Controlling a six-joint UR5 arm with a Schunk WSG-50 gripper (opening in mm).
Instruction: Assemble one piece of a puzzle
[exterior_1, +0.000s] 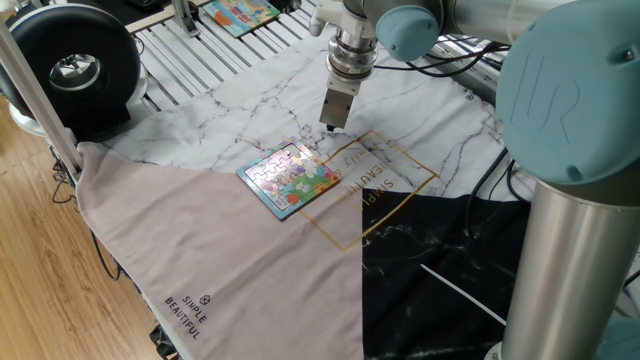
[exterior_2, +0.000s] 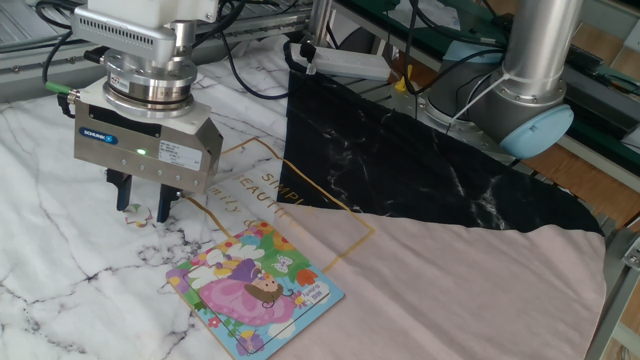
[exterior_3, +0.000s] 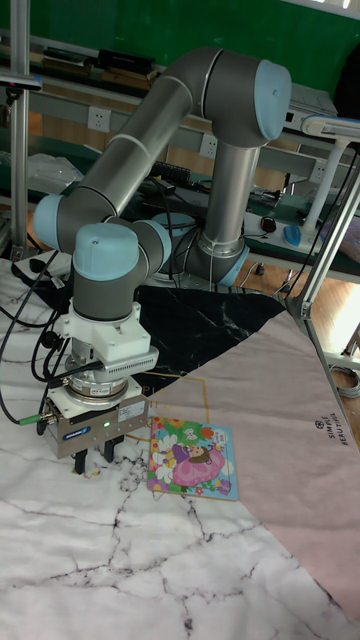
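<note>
We see the arm (exterior_3: 150, 160) bent over the marble-print cloth (exterior_2: 60, 290), a black fan (exterior_1: 70, 65) at the table's edge. The puzzle (exterior_2: 255, 290) lies flat near the gold lettering (exterior_1: 372, 172). The gripper (exterior_2: 143, 208) hangs just above the cloth, fingers (exterior_2: 166, 206) apart around the piece (exterior_2: 139, 215), partly blocking it.

The arm reached down with its wrist vertical; the gripper (exterior_2: 143, 207) pointed straight at the table, dark fingers (exterior_2: 165, 205) slightly parted.
</note>
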